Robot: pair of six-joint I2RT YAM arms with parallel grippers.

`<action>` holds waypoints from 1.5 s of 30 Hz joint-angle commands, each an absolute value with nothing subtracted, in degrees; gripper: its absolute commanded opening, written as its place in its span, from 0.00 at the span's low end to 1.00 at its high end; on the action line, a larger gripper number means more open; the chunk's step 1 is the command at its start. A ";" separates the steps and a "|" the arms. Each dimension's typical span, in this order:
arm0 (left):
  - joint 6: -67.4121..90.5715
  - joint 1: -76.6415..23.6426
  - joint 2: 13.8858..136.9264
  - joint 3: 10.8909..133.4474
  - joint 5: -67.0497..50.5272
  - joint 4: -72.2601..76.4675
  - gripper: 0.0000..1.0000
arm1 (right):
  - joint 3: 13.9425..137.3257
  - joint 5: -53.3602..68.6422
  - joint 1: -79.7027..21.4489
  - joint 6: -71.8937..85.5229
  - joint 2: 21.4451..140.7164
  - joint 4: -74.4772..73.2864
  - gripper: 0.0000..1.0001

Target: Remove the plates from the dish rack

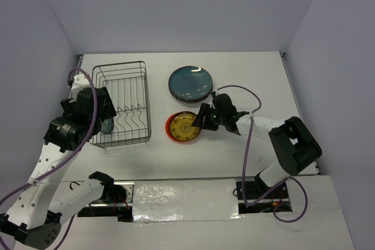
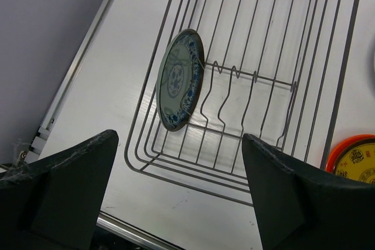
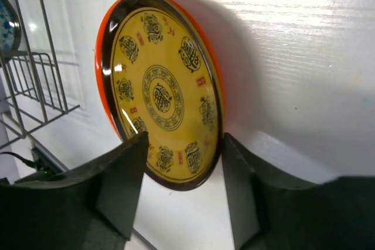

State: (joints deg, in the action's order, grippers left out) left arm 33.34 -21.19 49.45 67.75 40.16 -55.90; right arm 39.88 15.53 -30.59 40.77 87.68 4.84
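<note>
The wire dish rack (image 1: 123, 102) stands at the left of the table. One small blue-patterned plate (image 2: 179, 80) is left in it, standing on edge at the near left against the dividers. My left gripper (image 2: 180, 136) hovers above the rack's near end, open wide and empty. A stack of dark teal plates (image 1: 190, 82) lies on the table to the right of the rack. In front of it an orange plate (image 3: 158, 86) with a yellow centre lies flat. My right gripper (image 3: 184, 137) is open, its fingers either side of that plate's right rim.
The rack's (image 3: 35, 86) wires stand just left of the orange plate (image 1: 184, 127). A metal strip (image 2: 70, 80) runs along the table's left edge next to the purple wall. The right arm's cable (image 1: 249, 139) loops over the table.
</note>
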 commanded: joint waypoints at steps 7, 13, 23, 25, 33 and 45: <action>32.96 -20.22 50.80 66.71 42.97 -55.02 0.99 | 43.86 11.08 -32.08 37.36 84.99 1.15 0.68; 31.12 -14.86 53.61 64.78 40.43 -52.83 0.99 | 44.12 10.20 -33.40 36.21 82.36 0.00 0.68; 26.02 -1.94 63.18 63.19 31.56 -44.13 0.91 | 39.99 6.33 -34.63 35.33 66.12 -4.57 0.68; 26.02 -1.67 66.60 63.37 31.29 -43.33 0.84 | 39.20 6.59 -34.89 35.16 64.17 -5.01 0.68; 24.88 -0.18 75.14 63.11 30.76 -41.13 0.64 | 36.65 7.65 -35.60 34.89 55.82 -5.98 0.68; 22.06 1.32 78.39 63.90 33.22 -41.66 0.22 | 35.86 7.29 -35.86 35.33 49.92 -7.21 0.69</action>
